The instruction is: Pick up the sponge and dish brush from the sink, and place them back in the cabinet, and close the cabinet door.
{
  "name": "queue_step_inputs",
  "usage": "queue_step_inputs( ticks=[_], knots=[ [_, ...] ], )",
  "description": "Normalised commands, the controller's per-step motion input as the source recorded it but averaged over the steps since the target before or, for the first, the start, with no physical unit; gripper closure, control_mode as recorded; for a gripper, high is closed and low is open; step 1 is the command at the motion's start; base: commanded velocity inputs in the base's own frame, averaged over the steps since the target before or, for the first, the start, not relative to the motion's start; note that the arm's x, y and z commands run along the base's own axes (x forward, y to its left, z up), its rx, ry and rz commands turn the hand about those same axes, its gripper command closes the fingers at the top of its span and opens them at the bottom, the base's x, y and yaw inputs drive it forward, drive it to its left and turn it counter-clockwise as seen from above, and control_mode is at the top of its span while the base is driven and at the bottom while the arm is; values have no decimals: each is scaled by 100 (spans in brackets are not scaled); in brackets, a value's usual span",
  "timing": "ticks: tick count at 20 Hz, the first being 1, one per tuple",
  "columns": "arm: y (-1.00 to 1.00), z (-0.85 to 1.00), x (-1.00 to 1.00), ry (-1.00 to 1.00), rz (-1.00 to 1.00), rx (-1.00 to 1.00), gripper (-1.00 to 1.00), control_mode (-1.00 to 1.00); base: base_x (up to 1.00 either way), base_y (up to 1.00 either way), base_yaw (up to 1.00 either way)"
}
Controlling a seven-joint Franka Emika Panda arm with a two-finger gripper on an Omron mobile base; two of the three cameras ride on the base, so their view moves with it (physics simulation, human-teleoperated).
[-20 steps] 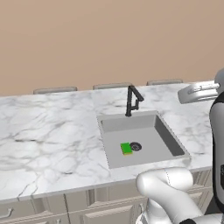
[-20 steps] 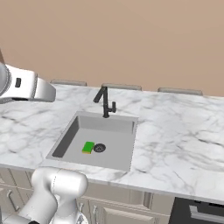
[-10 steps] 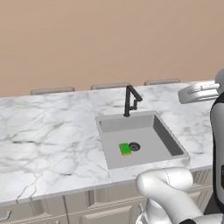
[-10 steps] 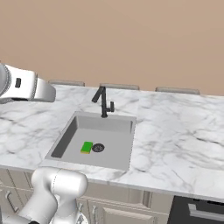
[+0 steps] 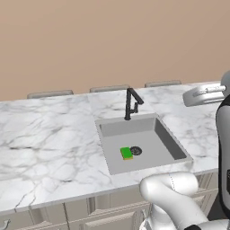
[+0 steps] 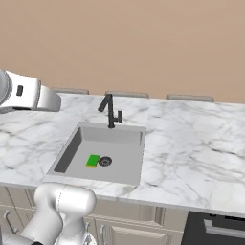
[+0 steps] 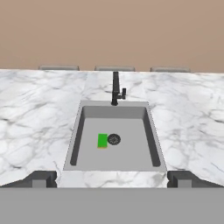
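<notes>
The whole scene has slid sideways in my base views, so my base is driving, lining me up with the grey recessed sink (image 7: pixel 151 135). The bright green sponge (image 7: pixel 102 140) lies untouched beside the round dark drain (image 7: pixel 114 139); my claw (image 7: pixel 112 178) hangs spread wide and empty above the white marble counter (image 7: pixel 35 118)'s front edge

White marble counter (image 5: pixel 49 143) against a tan wall (image 5: pixel 108 40), beige base cabinets (image 6: pixel 158 229) below

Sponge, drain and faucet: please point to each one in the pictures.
sponge (image 7: pixel 102 140), hand view, on its green top face
drain (image 5: pixel 135 151), left base view, on its centre
faucet (image 6: pixel 111 112), right base view, on its upright stem
</notes>
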Motion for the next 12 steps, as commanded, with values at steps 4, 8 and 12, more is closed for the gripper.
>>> queue_step_inputs(
  ticks=[4, 8, 12],
  knots=[
    [0, 0, 0, 0, 0, 0, -100, 100, 1, 0, 0],
    [0, 0, 0, 0, 0, 0, -100, 100, 3, 0, 0],
    [0, 0, 4, 3, 0, 0, -100, -100, 1, 0, 0]
  ],
)
